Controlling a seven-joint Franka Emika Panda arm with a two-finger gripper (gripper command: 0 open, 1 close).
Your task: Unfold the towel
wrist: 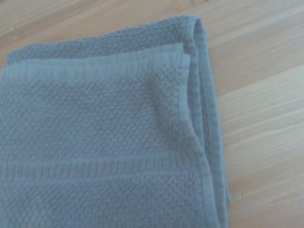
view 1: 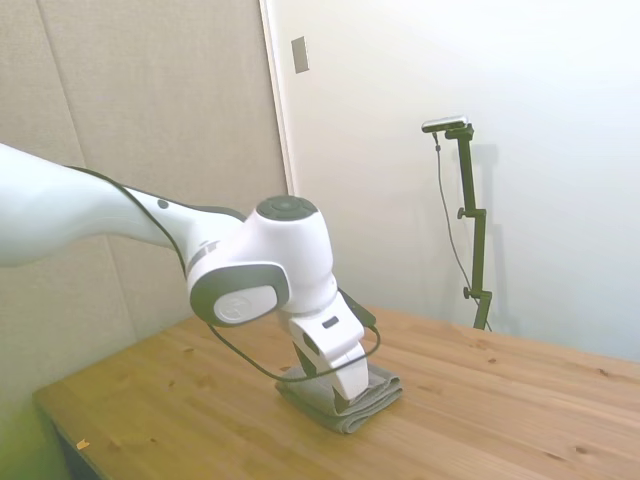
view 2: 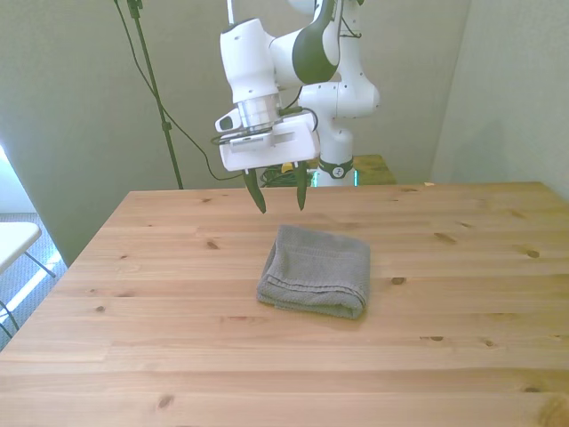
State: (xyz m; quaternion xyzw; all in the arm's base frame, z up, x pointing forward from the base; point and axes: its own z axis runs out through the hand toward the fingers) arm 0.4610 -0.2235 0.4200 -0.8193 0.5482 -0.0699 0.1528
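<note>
Currently the gripper [view 2: 277, 197], jaws open and empty, hangs above the far edge of the folded towel [view 2: 316, 270] on the table [view 2: 160, 338].

plain grey towel [view 2: 316, 280] on light wooden table [view 2: 178, 356].

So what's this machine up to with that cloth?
A white robot arm is working on a small grey towel that lies folded on the wooden table. Its claw hangs open just above the towel's far edge, toward the front view's left, and isn't touching it. Nothing has been gripped or unfolded yet.
</note>
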